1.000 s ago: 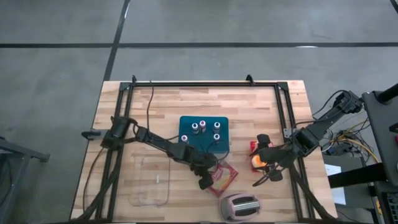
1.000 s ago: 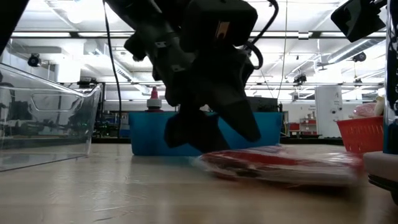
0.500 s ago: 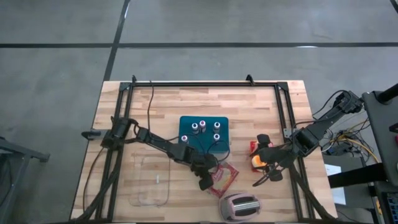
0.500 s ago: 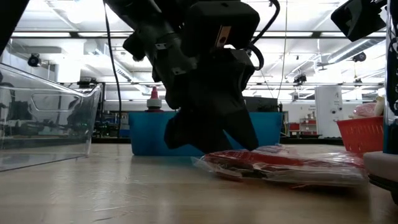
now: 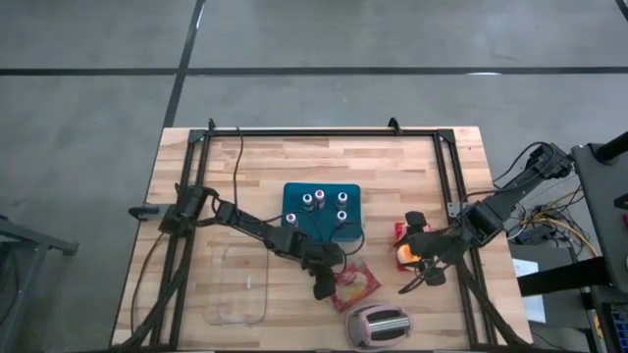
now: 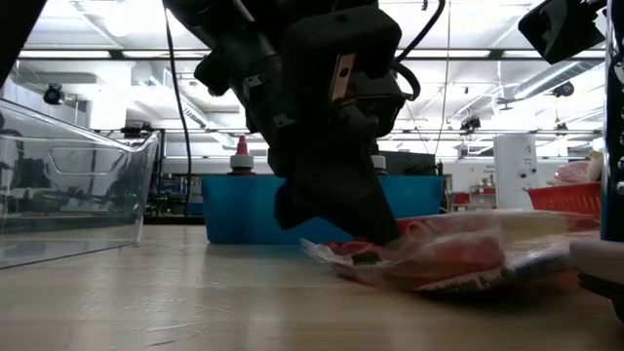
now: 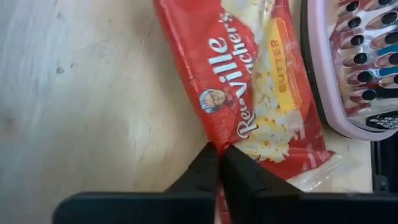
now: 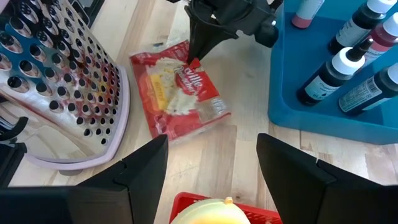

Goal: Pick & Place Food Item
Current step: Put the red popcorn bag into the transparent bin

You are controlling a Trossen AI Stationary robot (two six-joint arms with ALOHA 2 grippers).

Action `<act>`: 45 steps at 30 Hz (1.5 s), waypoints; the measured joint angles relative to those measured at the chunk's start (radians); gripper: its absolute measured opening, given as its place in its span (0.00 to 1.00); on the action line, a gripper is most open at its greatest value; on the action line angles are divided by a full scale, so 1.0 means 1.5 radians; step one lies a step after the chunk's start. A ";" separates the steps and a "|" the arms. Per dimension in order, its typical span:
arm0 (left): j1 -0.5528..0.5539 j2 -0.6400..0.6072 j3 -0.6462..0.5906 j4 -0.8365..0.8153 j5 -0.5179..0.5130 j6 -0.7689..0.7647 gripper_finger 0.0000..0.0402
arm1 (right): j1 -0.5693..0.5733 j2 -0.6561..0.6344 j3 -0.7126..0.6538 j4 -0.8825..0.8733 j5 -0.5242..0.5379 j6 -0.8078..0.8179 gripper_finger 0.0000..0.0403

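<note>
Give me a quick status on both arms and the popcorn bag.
Left end effector shut on popcorn bag edge, bag lifting off table. Right end effector open, waiting beside red basket. Pink grater close by bag.

Glossy plastic popcorn bag; matt wooden table.

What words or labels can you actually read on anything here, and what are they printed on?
"Re…ville" and "…cher's": partly readable brand lettering on the red popcorn bag, which the left tool pinches at its edge.
"BUTTER": on the yellow strip of the same bag.
Labels on the bottles in the blue tray: too small to read.
Nothing else legible.
</note>
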 joint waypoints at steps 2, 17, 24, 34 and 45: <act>0.000 0.000 0.000 0.000 -0.001 0.012 0.02 | 0.000 0.000 0.000 0.000 0.000 0.000 0.59; -0.001 -0.002 0.000 -0.008 0.000 0.037 0.00 | 0.000 0.000 0.000 0.006 0.000 0.000 0.59; -0.010 -0.006 0.000 -0.018 -0.002 0.042 0.00 | 0.000 0.000 0.000 0.007 0.001 0.000 0.59; -0.029 -0.036 -0.002 -0.075 -0.059 0.078 0.00 | 0.000 0.000 0.000 0.015 0.002 0.000 0.59; -0.048 -0.114 -0.014 -0.088 -0.182 0.138 0.00 | 0.000 0.000 0.000 0.030 0.010 -0.003 0.59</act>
